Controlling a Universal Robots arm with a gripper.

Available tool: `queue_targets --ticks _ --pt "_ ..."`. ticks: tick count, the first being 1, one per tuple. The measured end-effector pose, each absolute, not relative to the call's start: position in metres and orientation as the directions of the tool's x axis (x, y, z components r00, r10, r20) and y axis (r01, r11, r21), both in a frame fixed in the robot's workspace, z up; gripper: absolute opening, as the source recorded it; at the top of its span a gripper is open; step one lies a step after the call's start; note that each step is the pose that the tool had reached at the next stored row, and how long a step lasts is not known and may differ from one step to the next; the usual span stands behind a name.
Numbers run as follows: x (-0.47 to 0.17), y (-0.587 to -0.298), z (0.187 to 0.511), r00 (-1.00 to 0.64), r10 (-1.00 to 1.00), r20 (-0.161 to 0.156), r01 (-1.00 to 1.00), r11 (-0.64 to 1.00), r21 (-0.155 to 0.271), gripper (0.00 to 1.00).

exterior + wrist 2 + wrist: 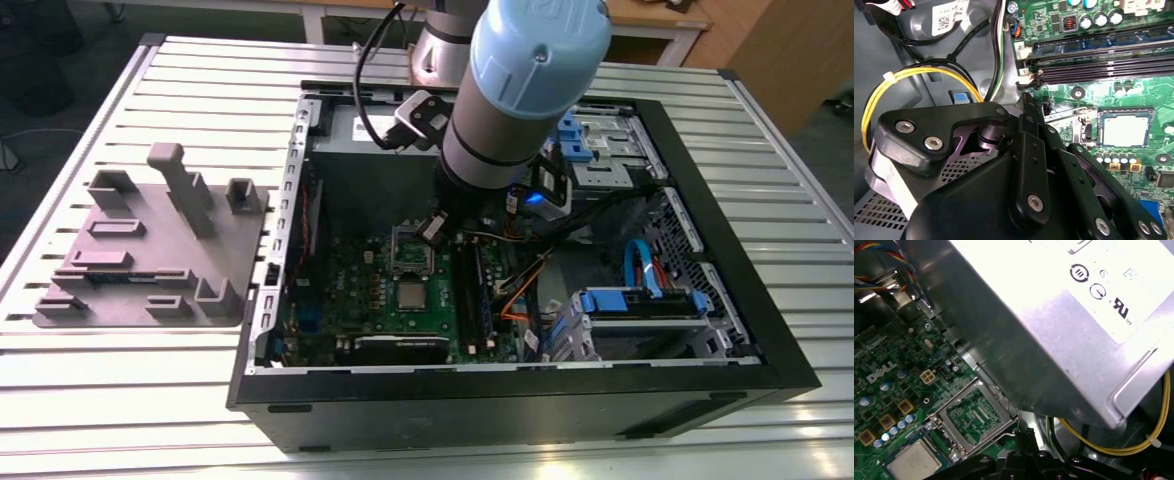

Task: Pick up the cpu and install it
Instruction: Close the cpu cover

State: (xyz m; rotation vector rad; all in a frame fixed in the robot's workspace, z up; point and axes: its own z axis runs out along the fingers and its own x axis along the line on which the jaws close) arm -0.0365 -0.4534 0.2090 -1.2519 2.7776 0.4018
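The cpu [411,293] is a small silvery square lying flat in its socket on the green motherboard [340,290] inside the open computer case [507,405]. It shows in both wrist views, cpu [1125,131] and cpu [914,460]. The socket's metal hold-down frame [974,412] stands flipped open beside it. My gripper [435,228] hangs over the board just past that frame, on the side away from the cpu. Its black fingers meet at one narrow tip, gripper [1027,100], gripper [1025,433], shut and holding nothing. It is not touching the cpu.
A large grey power supply box [1054,315] stands close beside the gripper. Yellow cables [919,75] loop near it. Long black memory slots [1104,70] run beside the socket. Blue drive brackets [641,300] fill the case's right end. A grey fixture plate [147,250] lies on the exterior view's left.
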Motion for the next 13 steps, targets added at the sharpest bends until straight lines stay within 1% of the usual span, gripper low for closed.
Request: queue_targets --ticks 6,13 --pt "-0.0364 -0.4513 0.2069 -0.666 -0.726 -0.172 -0.745 0.633 0.211 0.1" --pt "-0.0364 -0.4503 0.2048 -0.666 -0.722 -0.186 -0.745 0.629 0.223 0.1"
